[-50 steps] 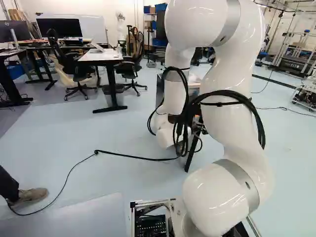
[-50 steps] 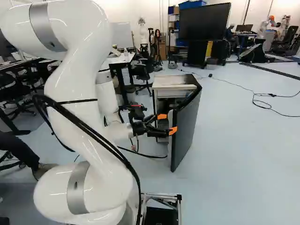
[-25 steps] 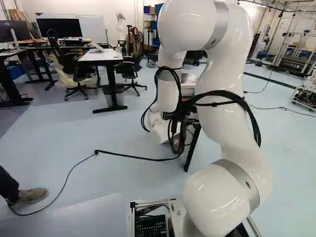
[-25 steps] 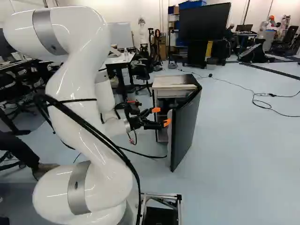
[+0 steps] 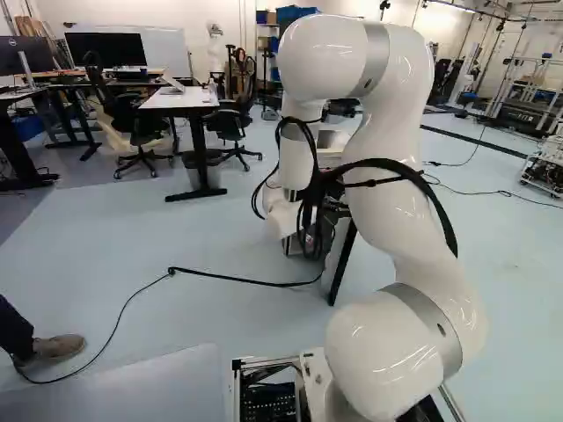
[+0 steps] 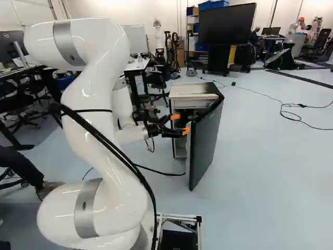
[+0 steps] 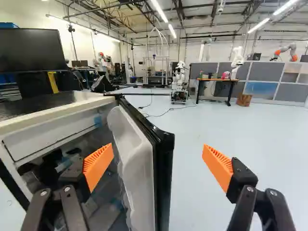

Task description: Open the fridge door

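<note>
The claw (image 7: 158, 148) is wide apart, a finger on each side of the door (image 7: 162, 178), which stands part open on the fridge (image 6: 191, 89). If the outer finger pushes in, the door could swing shut

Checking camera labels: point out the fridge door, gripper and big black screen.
Fridge door (image 6: 205, 143), right base view: dark outer face.
Gripper (image 7: 158, 145), wrist view: midway between its fingertips.
Screen (image 6: 227, 24), right base view: middle of its front.
</note>
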{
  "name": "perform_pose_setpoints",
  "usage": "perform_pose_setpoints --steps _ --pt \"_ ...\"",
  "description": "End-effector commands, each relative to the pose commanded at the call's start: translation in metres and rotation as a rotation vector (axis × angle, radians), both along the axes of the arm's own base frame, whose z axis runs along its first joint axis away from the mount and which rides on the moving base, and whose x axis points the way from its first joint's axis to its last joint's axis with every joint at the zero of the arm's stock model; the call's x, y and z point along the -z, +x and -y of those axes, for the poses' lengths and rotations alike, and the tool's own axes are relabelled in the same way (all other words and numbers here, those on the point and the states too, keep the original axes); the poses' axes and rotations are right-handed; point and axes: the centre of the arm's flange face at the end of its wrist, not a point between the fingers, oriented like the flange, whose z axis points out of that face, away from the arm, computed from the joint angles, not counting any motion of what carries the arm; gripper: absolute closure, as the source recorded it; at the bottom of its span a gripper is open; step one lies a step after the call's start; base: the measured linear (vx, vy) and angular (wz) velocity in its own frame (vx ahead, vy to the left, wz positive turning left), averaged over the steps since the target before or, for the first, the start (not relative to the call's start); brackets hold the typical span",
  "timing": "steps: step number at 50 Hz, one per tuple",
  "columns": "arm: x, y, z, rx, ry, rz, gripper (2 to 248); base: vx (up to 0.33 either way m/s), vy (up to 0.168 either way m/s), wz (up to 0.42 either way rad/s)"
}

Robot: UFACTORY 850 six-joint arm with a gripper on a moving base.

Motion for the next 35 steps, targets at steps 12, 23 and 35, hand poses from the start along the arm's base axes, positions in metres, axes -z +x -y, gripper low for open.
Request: perform_pose_setpoints --steps 12,23,35 --pt "0.004 0.025 0.018 0.054 0.033 0.021 3 0.0 0.0 0.0" --pt "0.008 0.041 0.037 0.119 0.065 0.034 3 0.0 0.0 0.0" --pt "0.011 0.05 0.06 0.204 0.096 0.045 3 0.0 0.0 0.0"
